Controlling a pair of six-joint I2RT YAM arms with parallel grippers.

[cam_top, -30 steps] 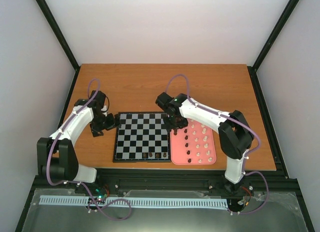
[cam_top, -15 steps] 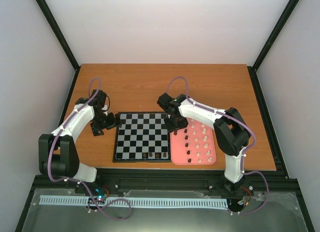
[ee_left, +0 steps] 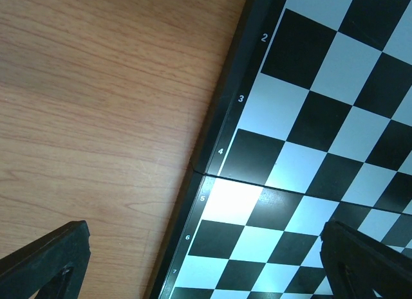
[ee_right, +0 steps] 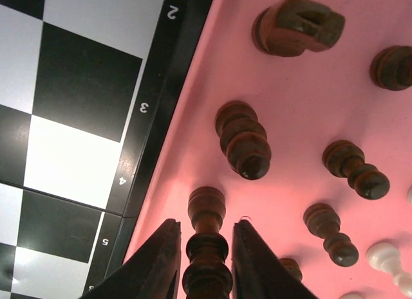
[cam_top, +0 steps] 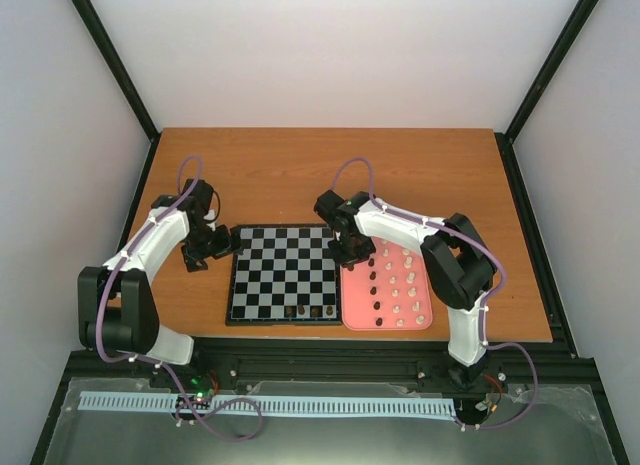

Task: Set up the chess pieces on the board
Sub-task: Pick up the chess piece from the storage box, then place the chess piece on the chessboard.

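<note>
The board (cam_top: 285, 275) lies between the arms, with a few dark chess pieces (cam_top: 303, 311) on its near row. The pink tray (cam_top: 430, 307) to its right holds several dark pieces (cam_top: 372, 277) and white pieces (cam_top: 408, 285). My right gripper (cam_top: 347, 249) is over the tray's far left corner. In the right wrist view, the right gripper (ee_right: 206, 223) is closing on a tall dark piece (ee_right: 207, 247) whose base rests on the tray (ee_right: 302, 99). My left gripper (cam_top: 225, 247) is open and empty over the board's left edge (ee_left: 212, 164).
Other dark pieces (ee_right: 243, 141) stand close to the tall one on the tray, and a white piece (ee_right: 386, 257) shows at the right edge. The board's numbered border (ee_right: 145, 106) runs just left of the tray. Wooden table (ee_left: 96, 87) lies left of the board.
My right arm has shifted slightly down over the tray's far left corner. The left arm has barely moved.
</note>
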